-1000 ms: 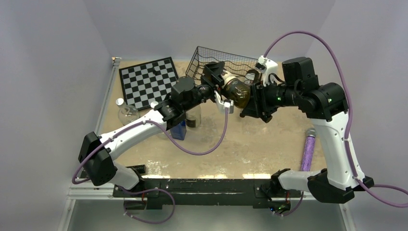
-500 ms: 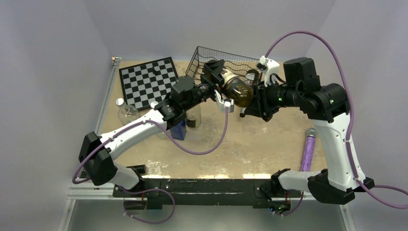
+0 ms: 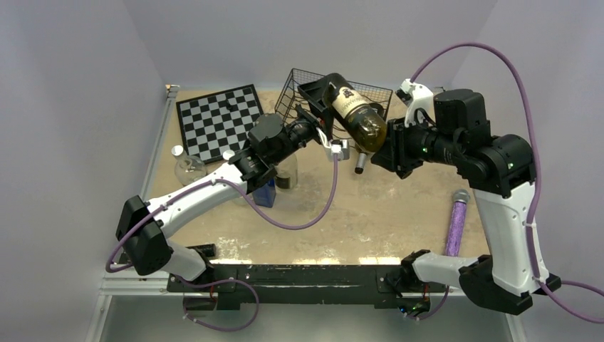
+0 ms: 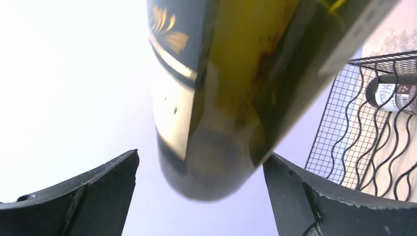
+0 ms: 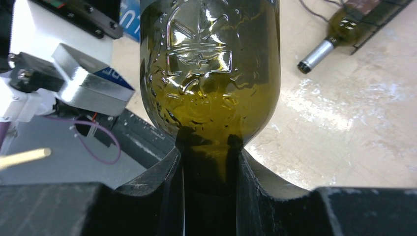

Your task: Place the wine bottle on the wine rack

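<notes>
**Wine bottle clamped by the neck, tilted over the rack**

The wine bottle [image 3: 354,110] is seen in the upper middle of the top view, tilted, with its base toward the upper left and its neck slanting down to the right. It is drawn across the wine rack [image 3: 288,96], the black wire basket at the upper centre of the frame; whether glass and wire touch cannot be told from this view.

The neck is grasped by the right gripper [image 5: 209,157]. In the right wrist view both black fingers are pressed against the dark green neck at the bottom centre, and the embossed shoulder fills the upper middle of the frame.

The left gripper [image 4: 201,153] is released – its two dark fingers are set far apart in the lower left and lower right corners of the left wrist view. The rounded base of the bottle is seen between and above them, with light showing on either side and no contact visible.

A second bottle [image 5: 334,37] is laid in the rack, its silver-capped neck pointing out over the sandy table [image 3: 370,214]. A chessboard [image 3: 219,121] is placed at the upper left of the top view, just beside the rack, and a purple tube [image 3: 456,221] lies at the lower right – well apart from both
</notes>
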